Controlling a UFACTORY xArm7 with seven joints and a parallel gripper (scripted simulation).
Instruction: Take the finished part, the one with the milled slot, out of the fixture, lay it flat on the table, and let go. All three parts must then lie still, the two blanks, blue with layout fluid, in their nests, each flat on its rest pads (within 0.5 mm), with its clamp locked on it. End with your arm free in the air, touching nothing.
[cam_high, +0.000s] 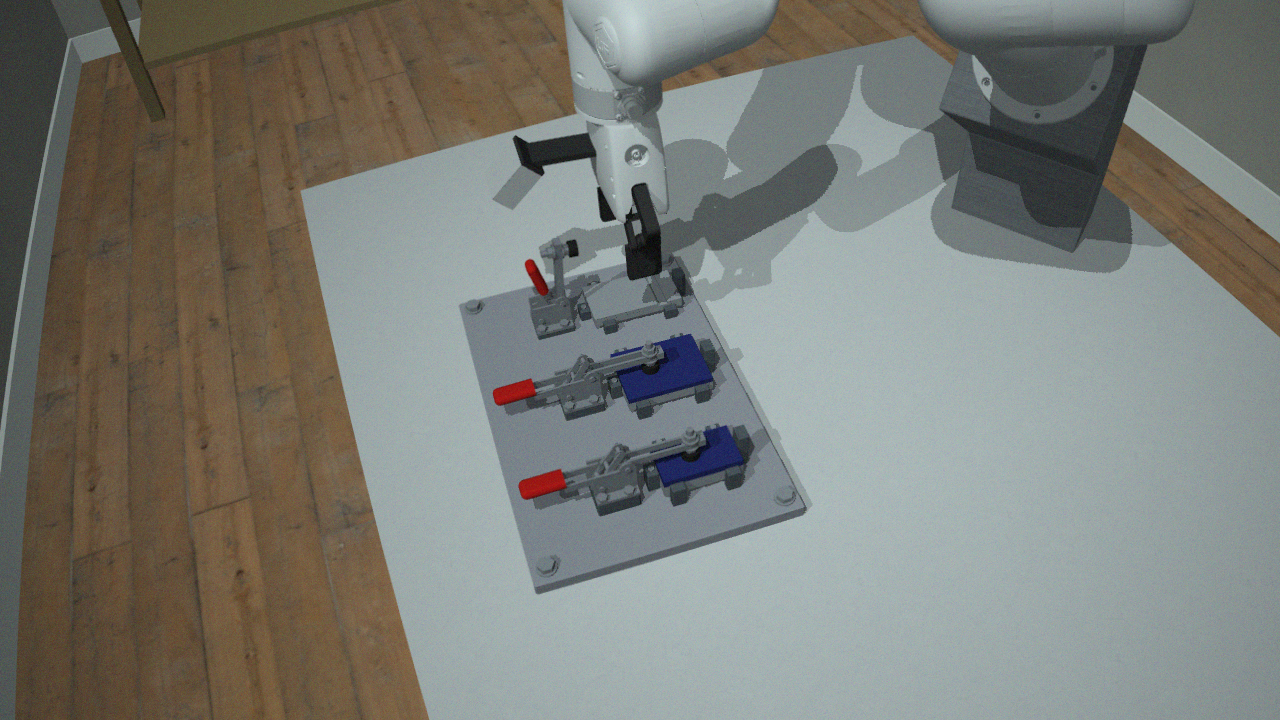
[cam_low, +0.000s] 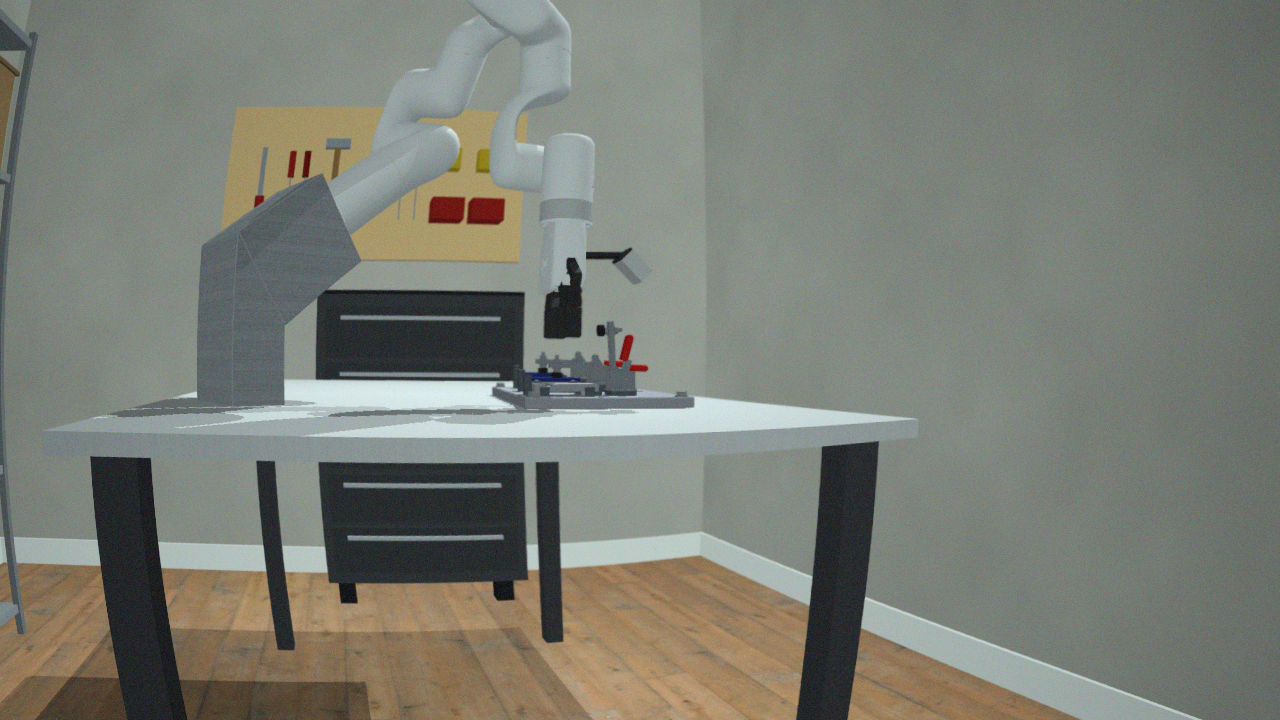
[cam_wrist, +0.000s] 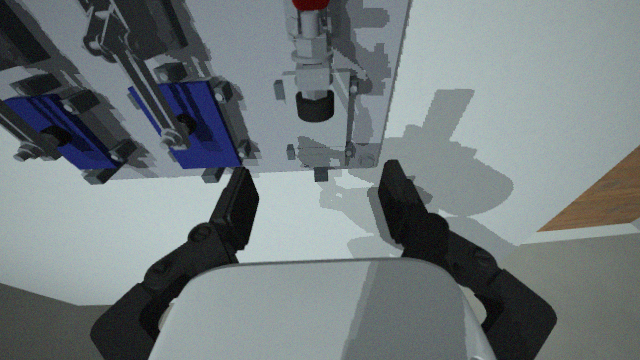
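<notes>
The finished part (cam_high: 622, 302) (cam_wrist: 335, 132), bare grey, sits in the rear nest; its slot is partly in shadow near the end stop. Its clamp is open: the arm (cam_high: 558, 273) (cam_low: 611, 353) stands upright, with the black tip (cam_wrist: 315, 107) raised. The middle blue blank (cam_high: 689, 374) (cam_wrist: 212, 137) and the front blue blank (cam_high: 726, 454) (cam_wrist: 86, 151) sit in their nests under lowered clamp arms, red handles (cam_high: 514, 392) (cam_high: 542, 484) lying low. My gripper (cam_high: 631, 237) (cam_low: 563, 326) (cam_wrist: 317, 179) is open and empty, above the finished part's slotted end, well clear of it.
The fixture plate (cam_high: 644, 553) (cam_low: 617, 402) (cam_wrist: 262, 55) is bolted on the white table (cam_high: 939, 447) (cam_low: 760, 425). The open clamp's red handle (cam_high: 535, 276) (cam_low: 627, 347) stands raised beside the rear nest. The robot's base pedestal (cam_high: 1020, 192) (cam_low: 259, 313) stands on the same table.
</notes>
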